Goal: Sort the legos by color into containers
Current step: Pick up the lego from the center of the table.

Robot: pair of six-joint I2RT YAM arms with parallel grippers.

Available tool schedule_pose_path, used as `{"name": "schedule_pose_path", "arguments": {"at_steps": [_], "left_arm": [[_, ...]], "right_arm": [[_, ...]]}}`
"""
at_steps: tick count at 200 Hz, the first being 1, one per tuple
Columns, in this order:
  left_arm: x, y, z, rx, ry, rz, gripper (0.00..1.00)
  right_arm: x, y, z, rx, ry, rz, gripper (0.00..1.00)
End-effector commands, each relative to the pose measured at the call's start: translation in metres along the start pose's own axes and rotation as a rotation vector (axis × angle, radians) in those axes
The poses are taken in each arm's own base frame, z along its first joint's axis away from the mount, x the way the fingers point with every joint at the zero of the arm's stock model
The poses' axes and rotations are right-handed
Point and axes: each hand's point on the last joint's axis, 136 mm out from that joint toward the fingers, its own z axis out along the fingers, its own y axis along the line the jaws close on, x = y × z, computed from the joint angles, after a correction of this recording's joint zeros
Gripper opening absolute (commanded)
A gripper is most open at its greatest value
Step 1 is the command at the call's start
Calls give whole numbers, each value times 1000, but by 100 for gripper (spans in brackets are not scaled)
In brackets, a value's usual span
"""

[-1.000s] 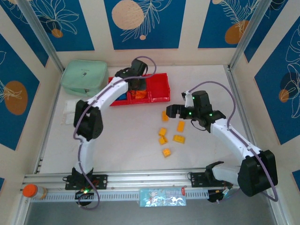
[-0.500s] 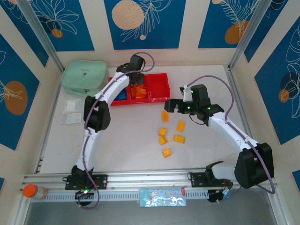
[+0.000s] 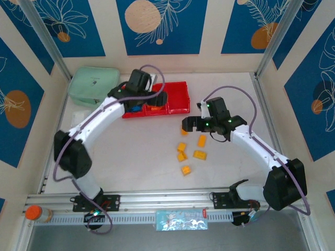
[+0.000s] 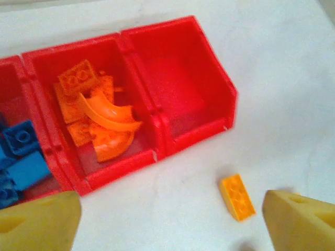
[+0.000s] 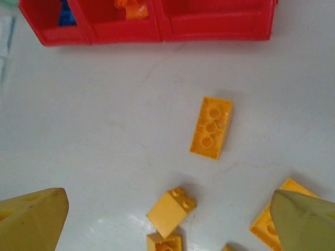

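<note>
Over to the left gripper (image 4: pixel 168 222): hangs above the near edge of the containers (image 4: pixel 212 68), fingers flung wide, clutching nothing. Makes sense up there, open and high, clear of the red walls.

Below, the bins themselves: hold orange legos (image 4: pixel 99 112) heaped in the middle compartment, a curved piece on top, and blue legos (image 4: pixel 21 151) in the left one. One colour per compartment, plainly. Nothing in the right compartment (image 4: pixel 178 78) but bare red floor, presumably reserved for the yellows.

Now the yellow legos (image 5: pixel 211 127): loose on the table (image 5: pixel 94 130) in front of the containers, nearer the right compartment than the left, none touching the red walls. Closest to the containers, one longer brick lying flat, studs down. Just beyond it, farther from the containers, a smaller one lying askew.

And the right gripper (image 5: pixel 167 222): poised over that scatter, in front of the containers, fingers spread fully, holding nothing. Wide open for a reason, probably: to straddle a brick on the way down.

Judged from here: blue and orange in place, yellow not yet begun. Worth watching for crowding, with neighbouring bricks near enough to get nudged.
</note>
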Motion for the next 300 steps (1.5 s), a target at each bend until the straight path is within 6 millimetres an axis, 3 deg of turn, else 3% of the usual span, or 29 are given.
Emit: {"name": "schedule_pose_path", "arguments": {"at_steps": [1, 33, 73, 98, 168, 229, 270, 300], "left_arm": [[36, -12, 1, 74, 26, -28, 96], [87, -23, -11, 86, 51, -8, 99], [129, -21, -18, 94, 40, -83, 99], [144, -15, -19, 89, 18, -137, 99], [165, 1, -4, 41, 16, -241, 99], [175, 3, 10, 40, 37, -276, 99], [173, 5, 9, 25, 29, -272, 99], [169, 2, 7, 33, 29, -265, 99]], "right_arm": [[9, -4, 7, 80, 42, -42, 99], [15, -3, 30, 102, 75, -24, 99], [20, -6, 58, 150, 96, -4, 99], [24, -6, 77, 162, 145, 13, 95], [13, -32, 109, 308, 150, 16, 80], [14, -39, 131, 321, 185, -7, 55], [13, -41, 131, 322, 183, -28, 40], [4, -31, 119, 293, 153, -46, 33]]}}
